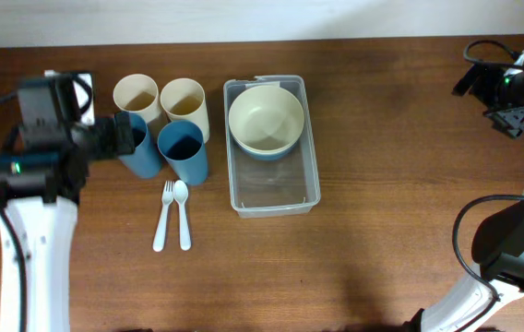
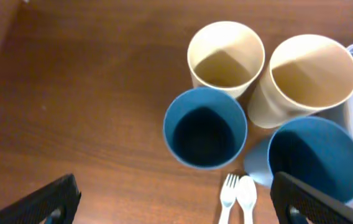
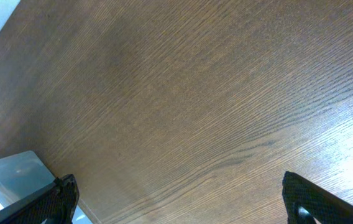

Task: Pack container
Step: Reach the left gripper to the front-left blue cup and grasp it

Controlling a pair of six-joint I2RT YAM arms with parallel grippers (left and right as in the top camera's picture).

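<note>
Left gripper (image 2: pixel 173 186) hangs wide open near a blue cup (image 2: pixel 205 127), seemingly empty.

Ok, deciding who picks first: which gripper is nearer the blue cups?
Left. The left gripper hangs open right beside the blue cups, on their left. The right gripper, also open, is far off at the table's right end, beyond the container.

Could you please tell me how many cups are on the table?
4, all left of the container: left cream cup and right cream cup at the back, left blue cup and right blue cup just in front. None seems hidden.
</note>
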